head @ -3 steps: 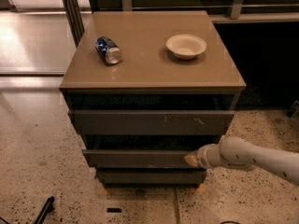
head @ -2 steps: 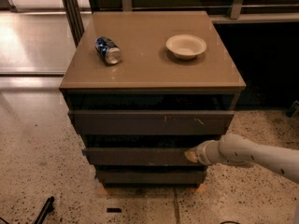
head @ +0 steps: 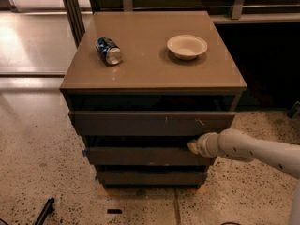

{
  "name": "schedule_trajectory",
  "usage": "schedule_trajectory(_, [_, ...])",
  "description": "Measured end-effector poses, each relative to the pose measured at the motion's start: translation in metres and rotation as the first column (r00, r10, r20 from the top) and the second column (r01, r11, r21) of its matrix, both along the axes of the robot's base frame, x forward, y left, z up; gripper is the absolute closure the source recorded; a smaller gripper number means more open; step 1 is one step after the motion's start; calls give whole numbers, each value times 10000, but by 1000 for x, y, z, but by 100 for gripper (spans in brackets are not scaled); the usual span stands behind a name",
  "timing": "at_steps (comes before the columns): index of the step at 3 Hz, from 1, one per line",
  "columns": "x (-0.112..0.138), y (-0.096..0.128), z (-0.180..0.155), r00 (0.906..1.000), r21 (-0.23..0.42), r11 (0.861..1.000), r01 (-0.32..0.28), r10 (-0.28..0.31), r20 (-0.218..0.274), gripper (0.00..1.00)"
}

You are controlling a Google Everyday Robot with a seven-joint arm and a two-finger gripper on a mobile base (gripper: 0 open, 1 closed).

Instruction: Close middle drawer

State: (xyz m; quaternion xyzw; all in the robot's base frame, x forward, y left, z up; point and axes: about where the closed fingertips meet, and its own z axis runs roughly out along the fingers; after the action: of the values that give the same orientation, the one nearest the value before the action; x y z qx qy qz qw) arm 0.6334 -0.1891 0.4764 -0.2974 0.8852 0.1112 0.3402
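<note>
The middle drawer (head: 140,156) is a wide, shallow, dark grey-brown front in the cabinet. It sticks out a little, below the taller scratched top drawer (head: 150,123) and above the narrower bottom drawer (head: 150,177). Its inside is hidden in shadow. My gripper (head: 193,147), at the end of a white arm coming in from the right, is at the upper right edge of the middle drawer's front and appears to touch it.
A blue can (head: 108,50) lies on its side and a white bowl (head: 187,46) stands on the cabinet top (head: 150,74). A speckled floor surrounds the cabinet. A dark object (head: 44,209) lies at the lower left. Metal posts (head: 72,8) stand behind on the left.
My gripper has shifted slightly upward along the right end of the middle drawer's front. The drawer looks a touch further in.
</note>
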Motion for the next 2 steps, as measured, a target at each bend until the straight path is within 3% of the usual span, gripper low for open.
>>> schedule_trajectory(1, [0, -1, -2, 10000, 29, 10000, 14, -14, -11, 100])
schedule_trajectory(2, [-11, -14, -17, 9980, 551, 9973, 485, -463, -419, 100])
